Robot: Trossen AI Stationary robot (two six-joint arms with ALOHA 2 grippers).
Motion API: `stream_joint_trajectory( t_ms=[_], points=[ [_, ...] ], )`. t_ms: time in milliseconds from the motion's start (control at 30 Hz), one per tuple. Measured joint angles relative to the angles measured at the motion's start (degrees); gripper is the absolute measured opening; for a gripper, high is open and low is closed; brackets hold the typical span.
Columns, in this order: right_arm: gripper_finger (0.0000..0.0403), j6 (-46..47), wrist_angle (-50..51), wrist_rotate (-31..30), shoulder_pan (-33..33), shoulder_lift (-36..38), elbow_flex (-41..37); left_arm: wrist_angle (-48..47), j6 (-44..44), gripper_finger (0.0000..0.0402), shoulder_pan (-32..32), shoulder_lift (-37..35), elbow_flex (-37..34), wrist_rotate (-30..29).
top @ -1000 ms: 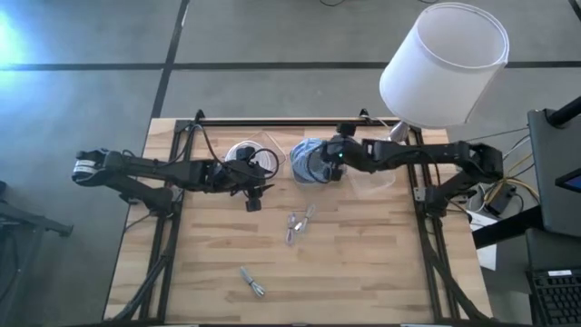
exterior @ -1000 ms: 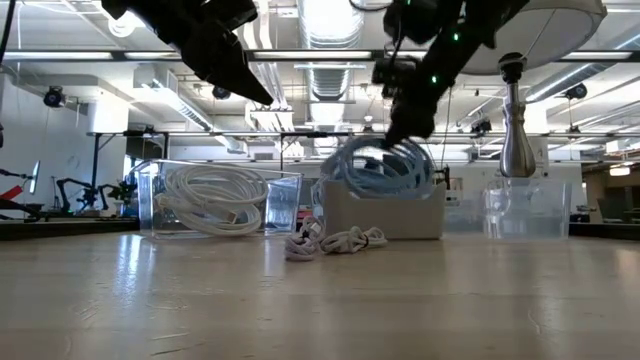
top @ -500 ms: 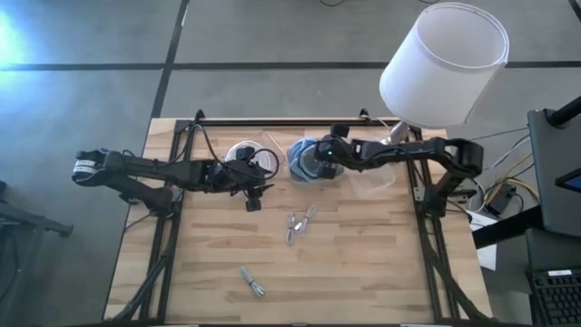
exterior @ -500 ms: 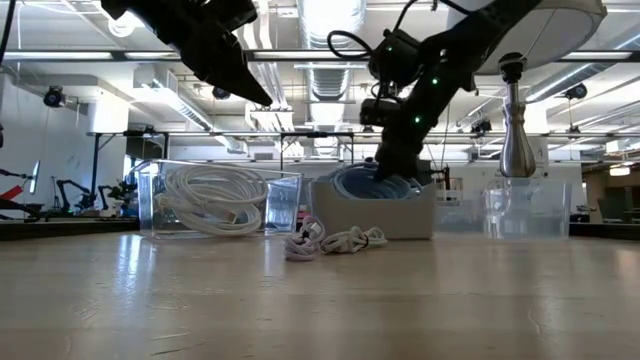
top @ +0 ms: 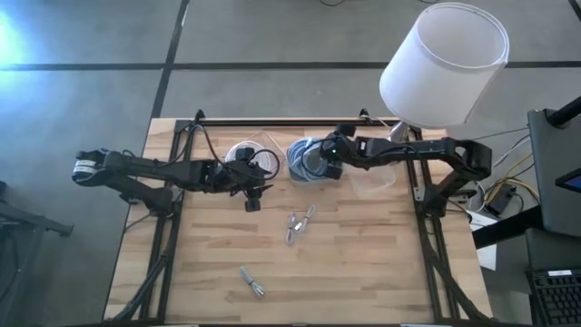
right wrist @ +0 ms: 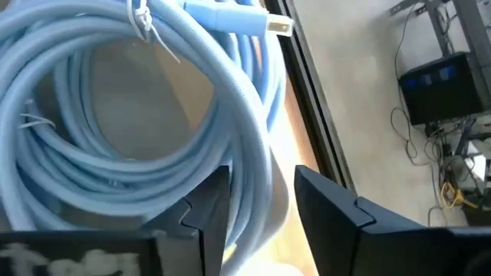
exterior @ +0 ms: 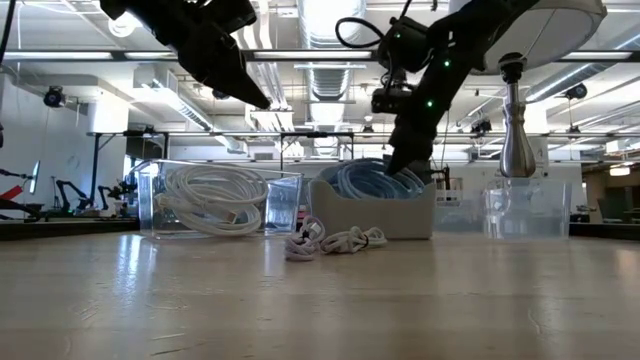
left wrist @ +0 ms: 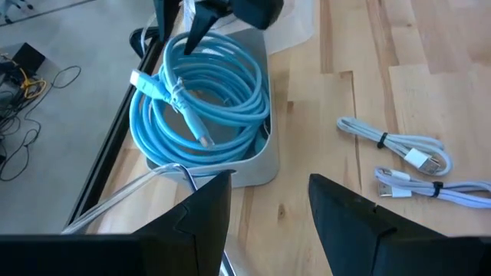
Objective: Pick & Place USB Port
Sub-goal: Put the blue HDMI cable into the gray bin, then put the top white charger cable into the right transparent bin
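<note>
Here, the right gripper point(top: 329, 160) hangs just above the right side of the pale grey open bin point(left wrist: 249, 165), its 2 dark fingers point(right wrist: 330, 207) spread apart with nothing between them. Directly beneath it, coiled inside that bin, lies the light-blue USB cable bundle point(left wrist: 201, 96), tied with a white strap, its flat plug lying on top of the coil. The left gripper point(top: 253, 197) hovers above the wooden table point(top: 363, 263), its fingers point(left wrist: 349, 211) also parted and empty; behind it sits a clear plastic box of white coiled cable point(exterior: 215, 198). Ahead of that gripper, well clear of the grey bin, 2 small bundled white cables point(left wrist: 410, 169) rest on the wood. Farther toward the table's front edge lies 1 more small grey cable bundle point(top: 252, 283).
</note>
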State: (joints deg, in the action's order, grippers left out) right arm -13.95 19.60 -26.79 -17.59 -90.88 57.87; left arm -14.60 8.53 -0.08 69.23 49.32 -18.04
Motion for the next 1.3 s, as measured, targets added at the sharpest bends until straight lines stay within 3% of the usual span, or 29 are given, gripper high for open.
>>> stream_joint_trajectory(
  t_ms=[300, 533, 767, 1000, 1200, 1300],
  points=[
    [0.0174, 0.1, 1.4, -0.2, 0.6, 3.9, 0.0, 0.0, -0.6, 0.0181, 0.0, 0.0, 0.0, 0.0],
    [0.0180, 3.9, 1.3, 0.6, 6.6, 8.4, 0.1, 0.0, -1.0, 0.0181, 0.0, 0.0, 0.0, 0.0],
    [0.0178, 7.8, 1.0, 12.5, 16.2, 9.0, 0.0, -0.3, -0.7, 0.0181, 0.0, 0.0, 0.0, 0.1],
    [0.0178, 6.8, 0.0, 17.0, 23.0, 2.4, 0.0, -3.1, -0.6, 0.0181, 0.0, 0.0, 0.0, 0.5],
    [0.0178, 5.1, -5.2, 17.3, 23.6, -6.7, 0.1, -3.2, -0.7, 0.0181, 0.0, 0.0, 0.0, 0.5],
    [0.0178, 4.9, -5.3, 20.5, 23.6, -11.2, 1.9, -3.6, -0.7, 0.0181, 0.0, 0.0, 0.0, 0.5]
  ],
)
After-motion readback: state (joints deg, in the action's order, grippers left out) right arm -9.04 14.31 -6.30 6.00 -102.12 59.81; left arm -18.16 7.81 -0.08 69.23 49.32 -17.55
